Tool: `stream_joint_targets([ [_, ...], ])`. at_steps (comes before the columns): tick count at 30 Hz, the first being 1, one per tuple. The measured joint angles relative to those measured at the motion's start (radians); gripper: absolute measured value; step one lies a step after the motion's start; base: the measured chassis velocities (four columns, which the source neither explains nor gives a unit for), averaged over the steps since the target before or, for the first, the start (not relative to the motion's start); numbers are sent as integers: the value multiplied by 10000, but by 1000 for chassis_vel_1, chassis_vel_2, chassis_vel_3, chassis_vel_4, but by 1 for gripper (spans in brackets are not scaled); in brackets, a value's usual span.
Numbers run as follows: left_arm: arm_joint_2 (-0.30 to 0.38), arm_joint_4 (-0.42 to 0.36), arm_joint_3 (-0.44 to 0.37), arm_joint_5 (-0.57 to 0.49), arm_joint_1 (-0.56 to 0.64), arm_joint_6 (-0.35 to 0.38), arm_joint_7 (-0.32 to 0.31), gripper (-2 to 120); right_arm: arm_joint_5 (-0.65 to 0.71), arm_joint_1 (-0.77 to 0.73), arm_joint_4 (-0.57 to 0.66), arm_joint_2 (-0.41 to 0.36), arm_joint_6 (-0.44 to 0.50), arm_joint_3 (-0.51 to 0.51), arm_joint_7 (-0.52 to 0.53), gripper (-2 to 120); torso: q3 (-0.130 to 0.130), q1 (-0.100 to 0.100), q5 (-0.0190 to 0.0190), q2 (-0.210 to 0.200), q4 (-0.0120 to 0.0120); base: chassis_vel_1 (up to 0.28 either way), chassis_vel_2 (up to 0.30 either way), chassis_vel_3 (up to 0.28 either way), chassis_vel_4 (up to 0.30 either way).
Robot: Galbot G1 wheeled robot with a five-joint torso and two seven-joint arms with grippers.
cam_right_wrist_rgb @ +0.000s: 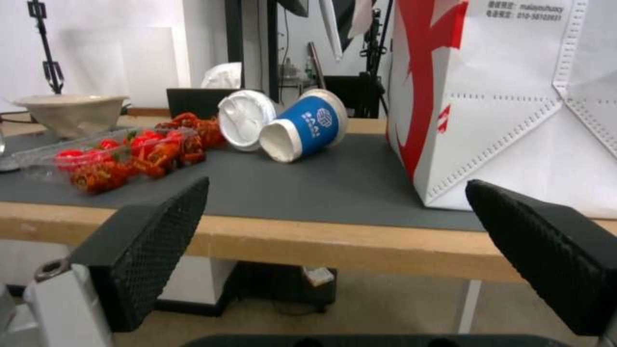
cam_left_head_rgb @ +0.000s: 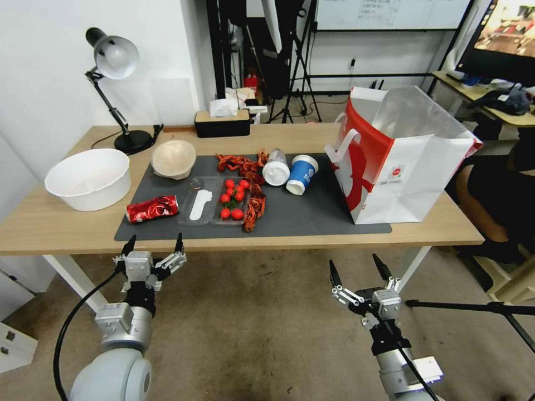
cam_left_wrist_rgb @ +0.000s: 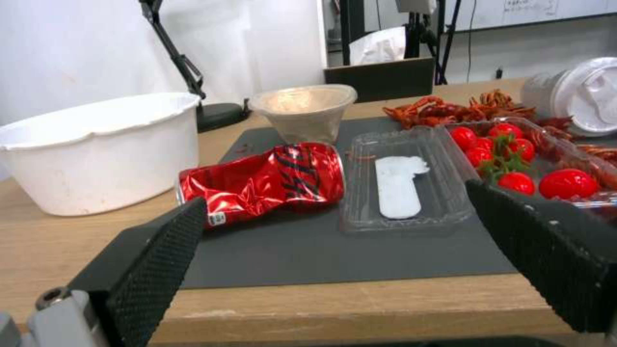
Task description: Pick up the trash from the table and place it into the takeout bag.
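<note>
**Both grippers wait short of the table edge, nothing picked yet**

Nearest the robot, the left gripper (cam_left_head_rgb: 154,243) hangs just off the near edge of the table (cam_left_head_rgb: 67,234), fingers spread and empty. The right gripper (cam_left_head_rgb: 358,267) sits lower and farther back, also spread and empty.

The crushed red can (cam_left_head_rgb: 152,208) lies straight ahead of the left fingers on the dark mat (cam_left_head_rgb: 312,214), its long axis running across the table, so the left arm is judged the nearer one for it. Farther to the right of it, an open clear clamshell tray (cam_left_head_rgb: 214,207) holds cherry tomatoes (cam_left_head_rgb: 233,198).

Farther in, the white-lidded cup (cam_left_head_rgb: 276,167) and blue paper cup (cam_left_head_rgb: 302,174) lie tipped over side by side. The beige bowl (cam_left_head_rgb: 174,159) rests beyond the can. On the right, the takeout bag (cam_left_head_rgb: 398,161) stands upright, mouth open; its inside cannot be seen.
</note>
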Motion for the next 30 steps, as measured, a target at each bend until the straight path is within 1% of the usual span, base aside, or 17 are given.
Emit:
stream_joint_targets([
  [6, -9, -10, -21, 0, 12, -30, -6, 100, 97, 557, 271, -1, -788, -327, 371, 100, 0, 0, 0, -1, -3, 0, 0, 0, 0],
  [7, -9, -10, -21, 0, 12, -30, -6, 100, 97, 557, 271, -1, -788, -327, 371, 100, 0, 0, 0, -1, -3, 0, 0, 0, 0],
  [10, -35, -19, -1, 4, 16, -41, -6, 100, 408, 1442, 504, -70, -1760, -734, 1047, 100, 0, 0, 2, -1, 1, 0, 0, 0, 0],
  [11, -35, -19, -1, 4, 16, -41, -6, 100, 408, 1442, 504, -70, -1760, -734, 1047, 100, 0, 0, 2, -1, 1, 0, 0, 0, 0],
  [13, -49, -55, 15, 28, 39, -52, -6, 100, 773, 2308, 550, -159, -2521, -1010, 1381, 100, 1, 0, 0, -2, 1, 0, 0, 0, 0],
  [14, -49, -55, 15, 28, 39, -52, -6, 100, 773, 2308, 550, -159, -2521, -1010, 1381, 100, 1, 0, 0, -2, 1, 0, 0, 0, 0],
  [16, -48, -76, 14, 44, 51, -57, -6, 100, 1237, 3037, 404, -269, -2938, -1276, 1570, 100, 0, 0, -1, -1, -1, 0, 0, 0, 0],
  [17, -48, -76, 14, 44, 51, -57, -6, 100, 1237, 3037, 404, -269, -2938, -1276, 1570, 100, 0, 0, -1, -1, -1, 0, 0, 0, 0],
  [19, -46, -107, 6, 68, 68, -58, -6, 100, 2030, 4170, -58, -394, -3421, -1806, 1843, 100, 1, 0, 2, -2, -1, 0, 0, 0, 0],
  [20, -46, -107, 6, 68, 68, -58, -6, 100, 2030, 4170, -58, -394, -3421, -1806, 1843, 100, 1, 0, 2, -2, -1, 0, 0, 0, 0],
  [23, -67, -129, -5, 122, 90, -58, -4, 100, 2880, 5874, -1034, -387, -3927, -2742, 2358, 100, 1, 1, 5, -2, 0, 0, 0, 0, 0],
  [24, -67, -129, -5, 122, 90, -58, -4, 100, 2880, 5874, -1034, -387, -3927, -2742, 2358, 100, 1, 1, 5, -2, 0, 0, 0, 0, 0],
  [25, -78, -133, -9, 151, 97, -58, -6, 100, 3018, 6362, -1357, -347, -4021, -3003, 2507, 100, 1, 1, 0, -2, -2, 0, 0, 0, 0],
  [26, -90, -134, -11, 176, 104, -59, -7, 100, 3140, 6819, -1672, -285, -4105, -3257, 2648, 100, 2, 1, -3, -1, 1, 0, 0, 0, 0],
  [28, -101, -134, -11, 210, 123, -59, -4, 100, 3444, 7642, -2257, -107, -4338, -3722, 2965, 100, 1, 1, 3, -3, 0, 0, 0, 0, 0],
  [29, -101, -134, -11, 210, 123, -59, -4, 100, 3444, 7642, -2257, -107, -4338, -3722, 2965, 100, 1, 1, 3, -3, 0, 0, 0, 0, 0],
  [30, -109, -134, -10, 223, 134, -61, -3, 100, 3628, 8108, -2579, 21, -4470, -3986, 3174, 100, 2, 0, -1, -2, 0, 0, 0, 0, 0],
])
